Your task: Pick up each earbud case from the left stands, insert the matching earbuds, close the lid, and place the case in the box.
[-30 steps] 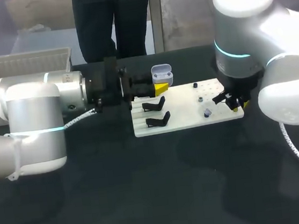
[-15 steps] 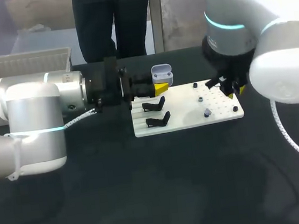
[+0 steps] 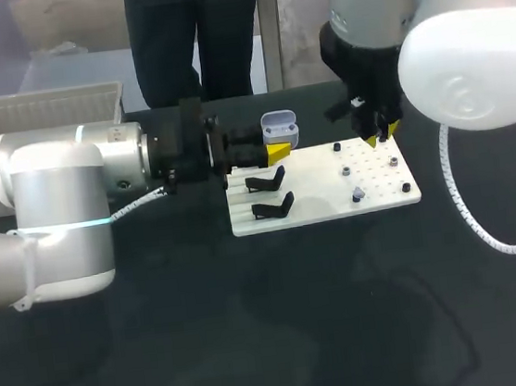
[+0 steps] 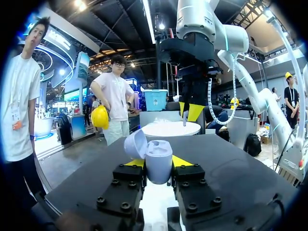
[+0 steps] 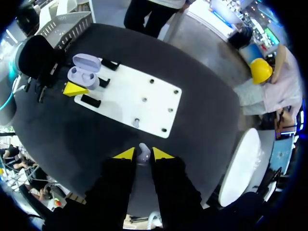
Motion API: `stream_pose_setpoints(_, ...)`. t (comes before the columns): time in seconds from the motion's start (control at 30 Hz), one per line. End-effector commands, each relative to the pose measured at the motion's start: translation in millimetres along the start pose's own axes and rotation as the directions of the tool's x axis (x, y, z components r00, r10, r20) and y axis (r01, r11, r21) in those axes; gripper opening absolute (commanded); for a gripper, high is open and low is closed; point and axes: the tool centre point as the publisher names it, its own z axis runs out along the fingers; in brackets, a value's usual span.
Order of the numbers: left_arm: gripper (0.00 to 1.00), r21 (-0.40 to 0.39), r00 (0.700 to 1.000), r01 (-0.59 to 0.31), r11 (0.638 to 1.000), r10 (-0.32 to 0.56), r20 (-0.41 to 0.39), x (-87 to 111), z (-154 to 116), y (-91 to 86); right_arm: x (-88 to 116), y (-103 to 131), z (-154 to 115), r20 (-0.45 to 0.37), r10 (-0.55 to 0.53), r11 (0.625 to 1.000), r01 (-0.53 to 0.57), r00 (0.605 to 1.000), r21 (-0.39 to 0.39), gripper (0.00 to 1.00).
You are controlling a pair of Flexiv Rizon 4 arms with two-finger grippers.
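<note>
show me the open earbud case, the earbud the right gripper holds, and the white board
earbud case (image 4: 158, 163), left wrist view, on its body front.
earbud (image 5: 143, 153), right wrist view, on its pale shell.
white board (image 3: 319, 197), head view, on a bare middle patch.

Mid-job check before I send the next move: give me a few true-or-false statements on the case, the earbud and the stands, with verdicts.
1. The left gripper is shut on the earbud case. True.
2. The case's lid is closed. False: it stands open, tipped back from the case.
3. The right gripper holds an earbud between its fingers. True.
4. Both black stands on the white board hold cases. False: both are empty.
5. The right gripper is touching the earbud case. False: it hangs apart from the case, over the far right part of the board.
</note>
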Motion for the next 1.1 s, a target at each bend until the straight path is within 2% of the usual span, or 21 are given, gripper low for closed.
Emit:
stream_pose_setpoints(0.03,0.00,-0.008,1.000,-0.005,1.000,0.005,0.005,1.0,0.1,-1.7,2.2,-0.3,0.3,0.005,0.001,1.000,-0.001,1.000,0.000,0.00)
stream_pose_setpoints(0.4,0.00,-0.008,1.000,-0.005,1.000,0.005,0.005,1.0,0.1,-1.7,2.2,-0.3,0.3,0.005,0.001,1.000,-0.001,1.000,0.000,0.00)
stream_pose_setpoints(0.43,0.00,-0.008,1.000,-0.005,1.000,0.005,0.005,1.0,0.1,-1.7,2.1,2.8,-1.7,0.026,0.024,0.999,-0.024,0.999,-0.028,0.00)
stream_pose_setpoints(0.5,0.00,-0.008,1.000,-0.005,1.000,0.005,0.005,1.0,0.1,-1.7,0.2,6.5,-5.5,0.000,0.156,0.988,-0.156,0.988,-0.005,0.00)
stream_pose_setpoints(0.53,0.00,-0.008,1.000,-0.005,1.000,0.005,0.005,1.0,0.1,-1.7,0.3,8.7,-8.3,0.007,0.226,0.974,-0.226,0.974,-0.033,0.00)
stream_pose_setpoints(0.57,0.00,-0.008,1.000,-0.005,1.000,0.005,0.005,1.0,0.1,-1.7,-0.7,9.4,-9.5,-0.023,0.302,0.953,-0.303,0.953,-0.027,0.00)
stream_pose_setpoints(0.6,0.00,-0.008,1.000,-0.005,1.000,0.005,0.005,1.0,0.1,-1.7,-1.9,11.8,-10.4,-0.016,0.340,0.939,-0.341,0.940,-0.042,0.00)
stream_pose_setpoints(0.63,0.00,-0.008,1.000,-0.005,1.000,0.005,0.005,1.0,0.1,-1.7,-2.2,14.0,-12.4,-0.035,0.417,0.908,-0.418,0.908,-0.021,0.00)
stream_pose_setpoints(0.67,0.00,-0.008,1.000,-0.005,1.000,0.005,0.005,1.0,0.1,-1.7,-3.8,16.1,-13.2,-0.055,0.456,0.887,-0.459,0.888,-0.048,0.00)
stream_pose_setpoints(0.7,0.00,-0.008,1.000,-0.005,1.000,0.005,0.005,1.0,0.1,-1.7,-4.5,18.3,-15.0,-0.075,0.522,0.848,-0.527,0.849,-0.058,0.00)
stream_pose_setpoints(0.73,0.00,-0.008,1.000,-0.005,1.000,0.005,0.005,1.0,0.1,-1.7,-5.8,19.7,-16.0,-0.109,0.566,0.819,-0.573,0.817,-0.039,0.00)
stream_pose_setpoints(0.77,0.00,-0.008,1.000,-0.005,1.000,0.005,0.005,1.0,0.1,-1.7,-7.5,22.6,-17.6,-0.111,0.597,0.795,-0.605,0.795,-0.054,0.00)
stream_pose_setpoints(0.8,0.00,-0.008,1.000,-0.005,1.000,0.005,0.005,1.0,0.1,-1.7,-7.6,24.2,-19.0,-0.129,0.654,0.749,-0.662,0.745,-0.021,0.00)
stream_pose_setpoints(0.83,0.00,-0.008,1.000,-0.005,1.000,0.005,0.005,1.0,0.1,-1.7,-8.7,25.7,-20.2,-0.136,0.666,0.739,-0.674,0.734,-0.021,0.00)
stream_pose_setpoints(0.87,0.00,-0.008,1.000,-0.005,1.000,0.005,0.005,1.0,0.1,-1.7,-9.6,28.2,-22.6,-0.131,0.708,0.699,-0.715,0.694,-0.013,0.00)
stream_pose_setpoints(0.93,0.00,-0.008,1.000,-0.005,1.000,0.005,0.005,1.0,0.1,-1.7,-10.8,31.5,-24.8,-0.142,0.754,0.647,-0.762,0.641,0.000,0.00)
stream_pose_setpoints(0.97,0.00,-0.008,1.000,-0.005,1.000,0.005,0.005,1.0,0.1,-1.7,-10.7,32.6,-25.5,-0.160,0.790,0.603,-0.797,0.592,0.023,0.00)
stream_pose_setpoints(1.0,0.00,-0.008,1.000,-0.005,1.000,0.005,0.005,1.0,0.1,-1.7,-10.9,33.5,-25.5,-0.166,0.793,0.595,-0.804,0.586,0.009,0.00)
stream_pose_setpoints(1.03,0.00,-0.008,1.000,-0.005,1.000,0.005,0.005,1.0,0.1,-1.7,-10.6,35.2,-25.8,-0.171,0.824,0.553,-0.832,0.540,0.035,0.00)
stream_pose_setpoints(1.07,0.00,-0.008,1.000,-0.005,1.000,0.005,0.005,1.0,0.1,-1.7,-10.1,36.6,-25.7,-0.178,0.831,0.540,-0.841,0.526,0.037,0.00)
stream_pose_setpoints(1.1,0.00,-0.008,1.000,-0.005,1.000,0.005,0.005,1.0,0.1,-1.7,-10.0,38.3,-25.9,-0.180,0.855,0.501,-0.864,0.486,0.048,0.00)
